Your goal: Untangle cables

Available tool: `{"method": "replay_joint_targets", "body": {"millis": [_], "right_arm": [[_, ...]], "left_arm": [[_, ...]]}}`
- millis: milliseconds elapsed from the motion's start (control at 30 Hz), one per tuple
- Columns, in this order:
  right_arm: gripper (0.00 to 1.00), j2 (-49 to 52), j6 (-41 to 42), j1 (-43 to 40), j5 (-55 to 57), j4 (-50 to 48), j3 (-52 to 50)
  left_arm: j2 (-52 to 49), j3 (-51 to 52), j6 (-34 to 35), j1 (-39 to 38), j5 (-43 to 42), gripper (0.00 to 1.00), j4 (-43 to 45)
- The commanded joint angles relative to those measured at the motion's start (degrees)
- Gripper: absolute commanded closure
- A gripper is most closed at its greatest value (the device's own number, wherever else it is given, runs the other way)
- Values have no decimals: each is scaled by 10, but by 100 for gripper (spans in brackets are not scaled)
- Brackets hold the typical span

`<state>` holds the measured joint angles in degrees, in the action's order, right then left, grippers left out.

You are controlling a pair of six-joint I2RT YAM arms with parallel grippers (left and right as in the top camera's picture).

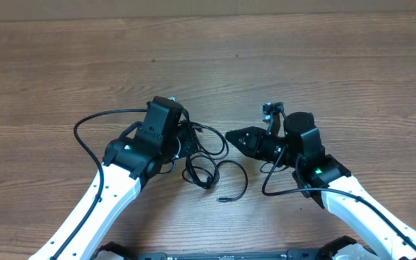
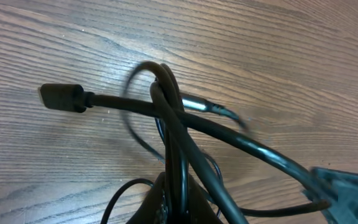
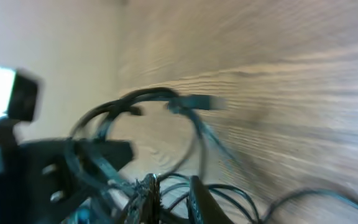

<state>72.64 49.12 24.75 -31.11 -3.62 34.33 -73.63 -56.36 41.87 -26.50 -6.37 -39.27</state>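
Observation:
The cables point(image 1: 206, 170) lie as a small black tangle between my two arms, with a loose loop trailing toward me and a plug end point(image 1: 223, 198) on the wood. My left gripper point(image 1: 185, 141) is at the tangle's left side. In the left wrist view it point(image 2: 173, 205) is shut on two thin strands that rise from the jaws and hook over a thicker cord point(image 2: 229, 134) ending in a black plug point(image 2: 61, 96). My right gripper point(image 1: 230, 136) points left at the tangle's right edge. In the blurred right wrist view its fingers point(image 3: 197, 202) stand a little apart, with cable loops point(image 3: 148, 94) beyond them.
The wooden table point(image 1: 338, 72) runs to a far edge at the top of the overhead view. My left arm's own thicker cable point(image 1: 85, 126) arcs out to the left of the tangle. My right arm's cable point(image 1: 269, 189) loops beside its wrist.

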Motion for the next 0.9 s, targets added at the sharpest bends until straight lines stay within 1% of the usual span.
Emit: {"method": "replay_joint_targets", "body": {"millis": [0,100,200,267,333,367,400,433,467,533,600,700,767,867], "right_arm": [[87,-5,49,-1,61,20,5],[86,-5,43,-1,54,11,5],[86,-5,-34,-1,-12,-40,5],[80,-5,-97,0,-90,-111,5],[75,-5,-120,0,-136,-158,5],[69,-5,-130,0,-152,-170,5],[47,-5,-152,0,-167,-167,5],[28,-5,-152,0,-168,-155,5],[19,-5,-152,0,-168,-140,5],[17,-5,-197,0,-176,-112,5],[16,-5,-212,0,-177,-98,5],[17,-5,-224,0,-183,-91,5],[19,-5,-241,0,-186,-90,5],[20,-5,-255,0,-185,-87,5]], "left_arm": [[1,-8,-8,3,3,96,3],[1,-8,-8,3,4,96,3],[1,-8,-12,3,4,96,3],[1,-8,-25,3,8,96,3],[1,-8,-36,3,21,96,1],[1,-8,-36,3,26,96,1],[1,-8,-35,3,25,96,1],[1,-8,-35,3,23,96,3],[1,-8,-31,3,14,96,8],[1,-8,-31,2,-23,96,22],[1,-8,-20,2,-56,96,32],[1,-8,31,2,-58,96,40],[1,-8,46,2,-66,96,40],[1,-8,51,1,-82,96,40]]}}
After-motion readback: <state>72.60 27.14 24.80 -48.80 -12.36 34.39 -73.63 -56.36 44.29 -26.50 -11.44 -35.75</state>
